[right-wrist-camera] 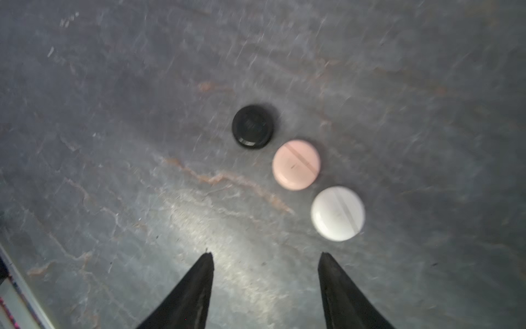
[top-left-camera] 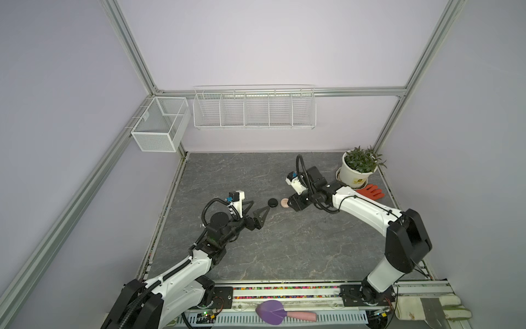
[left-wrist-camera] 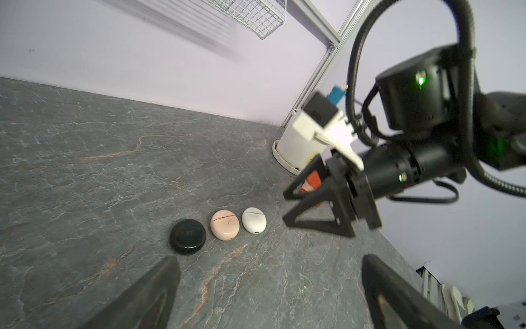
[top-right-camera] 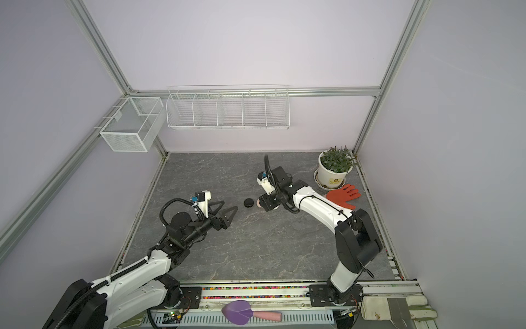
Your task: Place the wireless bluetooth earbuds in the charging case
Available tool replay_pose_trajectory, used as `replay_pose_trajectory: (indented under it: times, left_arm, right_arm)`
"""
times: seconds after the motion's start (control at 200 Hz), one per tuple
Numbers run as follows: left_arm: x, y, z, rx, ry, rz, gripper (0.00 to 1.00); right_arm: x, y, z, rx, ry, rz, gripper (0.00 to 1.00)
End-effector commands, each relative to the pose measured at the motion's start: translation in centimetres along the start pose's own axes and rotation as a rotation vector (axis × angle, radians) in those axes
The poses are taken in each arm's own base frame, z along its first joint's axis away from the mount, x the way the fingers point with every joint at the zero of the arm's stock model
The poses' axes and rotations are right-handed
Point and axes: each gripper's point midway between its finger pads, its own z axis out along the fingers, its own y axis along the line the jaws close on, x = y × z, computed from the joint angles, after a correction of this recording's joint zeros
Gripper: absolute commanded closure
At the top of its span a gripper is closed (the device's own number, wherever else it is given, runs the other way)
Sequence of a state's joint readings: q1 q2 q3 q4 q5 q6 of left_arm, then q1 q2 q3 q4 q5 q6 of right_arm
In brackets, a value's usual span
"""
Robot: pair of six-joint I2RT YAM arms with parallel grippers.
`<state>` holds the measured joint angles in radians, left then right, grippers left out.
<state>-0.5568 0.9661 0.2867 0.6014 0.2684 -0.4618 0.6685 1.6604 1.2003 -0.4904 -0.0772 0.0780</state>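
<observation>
Case in white (left-wrist-camera: 254,224) in wrist views only, left gripper (top-left-camera: 260,205), right gripper (right-wrist-camera: 266,253) parted, empty

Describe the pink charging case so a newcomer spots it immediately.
On the grey table, left of the potted plant, three round closed cases lie in a row. The pink charging case is the middle one, between the black case and the white case, the only peach one.
</observation>
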Motion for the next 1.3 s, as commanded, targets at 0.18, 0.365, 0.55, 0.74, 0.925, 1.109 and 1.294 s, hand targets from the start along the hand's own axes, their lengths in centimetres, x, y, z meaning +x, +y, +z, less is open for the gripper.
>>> replay_pose_trajectory:
  times: [0.18,0.365,0.55,0.74,0.925,1.109,1.294]
  left_arm:
    - [2.3,1.5,-0.7,-0.061,0.070,-0.049,0.01]
    - [3.0,1.6,-1.0,-0.067,0.094,-0.052,0.01]
    - [2.9,1.8,-1.2,-0.078,0.084,-0.002,0.01]
    - [-0.4,4.1,-1.9,-0.264,-0.023,-0.068,0.01]
    - [-4.9,8.9,-4.2,-0.690,-0.037,0.145,0.01]
    - [-7.6,14.5,-5.7,-1.010,-0.034,0.465,0.01]
    - [-3.2,20.0,-5.4,-1.002,0.095,0.442,0.00]
  right_arm:
    - [3.7,-0.8,3.9,0.095,0.028,0.163,0.37]
    - [3.7,-2.2,5.0,0.172,0.013,0.132,0.36]
    - [2.7,-2.2,4.9,0.191,-0.009,0.083,0.36]
    - [-1.0,-3.7,-1.1,0.353,-0.274,-0.128,0.32]
    - [-1.6,-8.1,-6.7,0.501,-0.498,-0.184,0.21]
    - [0.5,-12.6,-8.1,0.627,-0.501,-0.221,0.07]
    - [3.2,-18.2,-8.2,0.833,-0.514,-0.058,0.09]
